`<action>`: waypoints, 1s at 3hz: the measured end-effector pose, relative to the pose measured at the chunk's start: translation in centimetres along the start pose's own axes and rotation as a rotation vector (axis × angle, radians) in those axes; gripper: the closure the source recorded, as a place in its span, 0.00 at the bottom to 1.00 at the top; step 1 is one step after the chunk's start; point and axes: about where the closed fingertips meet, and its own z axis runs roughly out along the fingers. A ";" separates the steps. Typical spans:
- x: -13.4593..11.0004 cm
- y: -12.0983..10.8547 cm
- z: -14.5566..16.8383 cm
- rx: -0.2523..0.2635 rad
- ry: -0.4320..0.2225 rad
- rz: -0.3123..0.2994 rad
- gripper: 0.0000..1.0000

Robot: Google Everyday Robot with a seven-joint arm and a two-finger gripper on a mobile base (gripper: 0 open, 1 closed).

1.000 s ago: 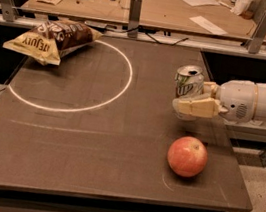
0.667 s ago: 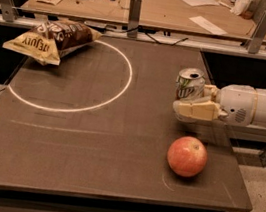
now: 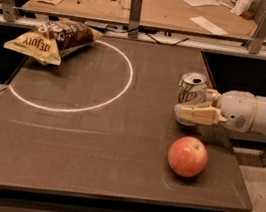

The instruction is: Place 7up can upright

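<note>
Camera view: end effector (image 3: 192, 106) at desk (image 3: 91, 141) right edge grasps upright 7up can (image 3: 192, 89); apple (image 3: 187, 156) near.

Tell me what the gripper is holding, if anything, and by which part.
The gripper, at the right behind the apple, grips the upright 7up can by its lower body, near finger across its front.

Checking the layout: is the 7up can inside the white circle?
No, the 7up can is outside the circle, by the gripper at the table's edge.
</note>
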 end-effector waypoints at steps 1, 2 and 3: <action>-0.5 0.5 -0.2 -0.011 0.022 -0.005 1.00; -1.2 0.8 -0.5 -0.039 0.048 0.006 0.83; -1.7 0.8 -0.7 -0.059 0.046 0.010 0.59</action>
